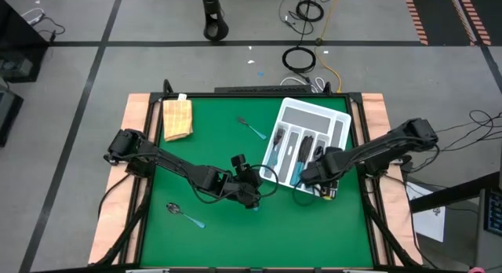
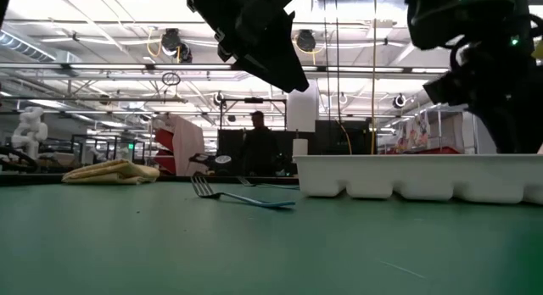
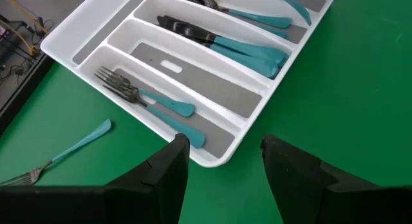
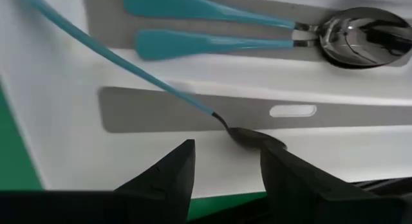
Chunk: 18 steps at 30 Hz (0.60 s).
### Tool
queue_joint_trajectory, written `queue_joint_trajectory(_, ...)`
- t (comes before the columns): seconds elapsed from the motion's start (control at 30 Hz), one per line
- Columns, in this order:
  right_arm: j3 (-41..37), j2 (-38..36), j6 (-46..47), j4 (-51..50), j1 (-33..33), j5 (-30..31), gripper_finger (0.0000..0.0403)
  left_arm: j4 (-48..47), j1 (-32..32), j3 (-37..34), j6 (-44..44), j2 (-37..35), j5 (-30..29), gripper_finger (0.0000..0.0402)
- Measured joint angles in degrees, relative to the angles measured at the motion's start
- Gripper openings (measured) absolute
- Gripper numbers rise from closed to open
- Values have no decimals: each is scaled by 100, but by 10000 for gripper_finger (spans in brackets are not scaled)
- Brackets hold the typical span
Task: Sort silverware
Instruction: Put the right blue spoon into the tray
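Right wrist view: right gripper [image 4: 222, 169], part-open and empty, just behind small spoon [image 4: 251, 137] in tray [image 4: 64, 140], handle slanting away.

My left arm: stretched from the left edge toward centre, wrist low; left hand [image 1: 252, 196] fingers [image 3: 168, 179] half open, holding nothing.
My right arm: reaching in from the right edge, elbow bent; right hand [image 1: 314, 177] fingers [image 4: 170, 176] parted, gripping nothing.
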Motion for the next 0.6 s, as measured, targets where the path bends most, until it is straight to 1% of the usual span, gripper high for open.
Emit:
queue_joint_trajectory(0.13, 0, 310, -241, 69, 0, 2, 164, 2, 0, 0, 0, 0, 0, 200)
queue_joint_trajectory(0.43, 0, 828, -411, 448, -14, -18, 162, 10, 0, 0, 4, 0, 0, 200)
queue_joint_trajectory(0.53, 0, 1047, -456, 440, -15, -63, 139, 8, 0, 0, 7, 0, 0, 200)
queue_joint_trajectory(0.6, 3, 1173, -547, 432, -14, -157, 107, 8, 0, 0, 7, 0, 0, 200)
